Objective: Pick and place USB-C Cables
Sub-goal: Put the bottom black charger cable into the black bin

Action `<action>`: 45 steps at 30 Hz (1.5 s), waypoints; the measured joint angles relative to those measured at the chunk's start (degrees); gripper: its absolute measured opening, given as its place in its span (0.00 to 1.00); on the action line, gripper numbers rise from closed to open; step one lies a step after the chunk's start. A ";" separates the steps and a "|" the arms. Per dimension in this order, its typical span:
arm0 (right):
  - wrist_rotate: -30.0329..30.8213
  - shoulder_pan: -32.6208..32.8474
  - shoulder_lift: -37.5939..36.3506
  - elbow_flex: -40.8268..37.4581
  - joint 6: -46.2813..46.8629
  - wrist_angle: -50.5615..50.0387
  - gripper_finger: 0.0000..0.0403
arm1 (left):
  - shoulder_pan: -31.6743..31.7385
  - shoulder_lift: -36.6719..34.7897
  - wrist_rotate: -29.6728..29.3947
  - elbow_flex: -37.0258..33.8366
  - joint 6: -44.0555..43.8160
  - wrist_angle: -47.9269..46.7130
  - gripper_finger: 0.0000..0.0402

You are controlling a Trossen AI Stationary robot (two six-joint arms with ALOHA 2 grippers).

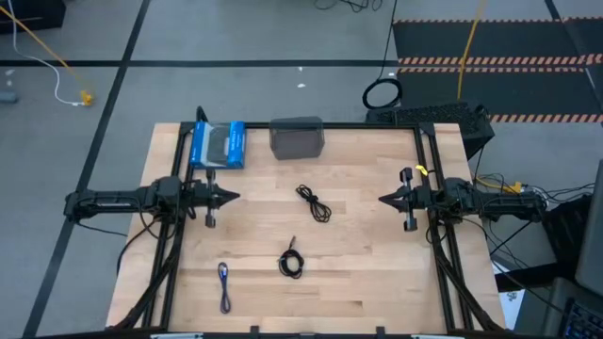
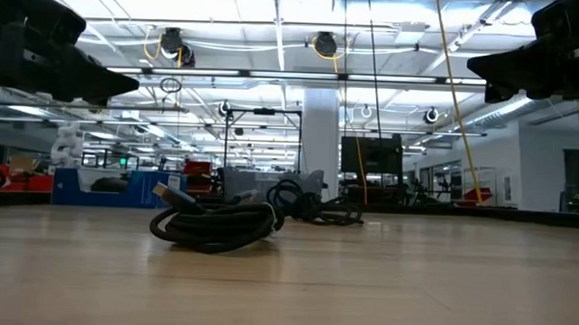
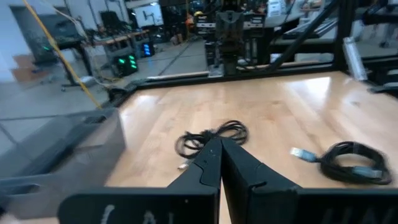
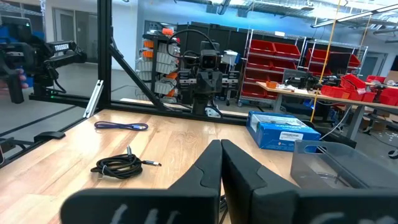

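Three USB-C cables lie loose on the wooden table. One black bundle (image 1: 314, 203) sits near the middle, also in the left wrist view (image 3: 211, 137). A second black coil (image 1: 292, 262) lies nearer the front, large in the low view (image 2: 215, 223) and seen from both wrists (image 3: 351, 163) (image 4: 121, 165). The blue-purple cable (image 1: 224, 282) lies stretched out at the near left (image 4: 121, 126). My left gripper (image 1: 236, 197) hovers shut at the left side, above the table (image 3: 219, 146). My right gripper (image 1: 382, 200) hovers shut at the right side (image 4: 221, 149).
A grey open bin (image 1: 297, 137) stands at the table's far edge, and a blue box (image 1: 218, 145) lies left of it. A black round cable ring (image 1: 382, 93) and a yellow cord (image 1: 468, 42) are on the floor beyond. Bare wood lies between the cables.
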 joint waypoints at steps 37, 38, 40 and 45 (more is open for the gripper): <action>0.01 -0.01 -0.01 0.00 3.32 0.01 0.00 | -0.23 17.54 3.02 39.26 -5.69 -17.94 0.00; 0.00 0.01 -0.01 0.01 4.27 0.00 0.00 | -0.32 18.94 3.06 41.73 -5.66 -19.83 0.00; 0.00 0.00 -0.01 0.00 7.38 -0.01 0.00 | -0.66 21.72 3.04 46.89 -5.06 -23.10 0.00; 0.00 0.00 -0.01 0.01 15.63 -0.01 0.00 | -1.48 28.25 3.15 59.67 -3.47 -32.87 0.00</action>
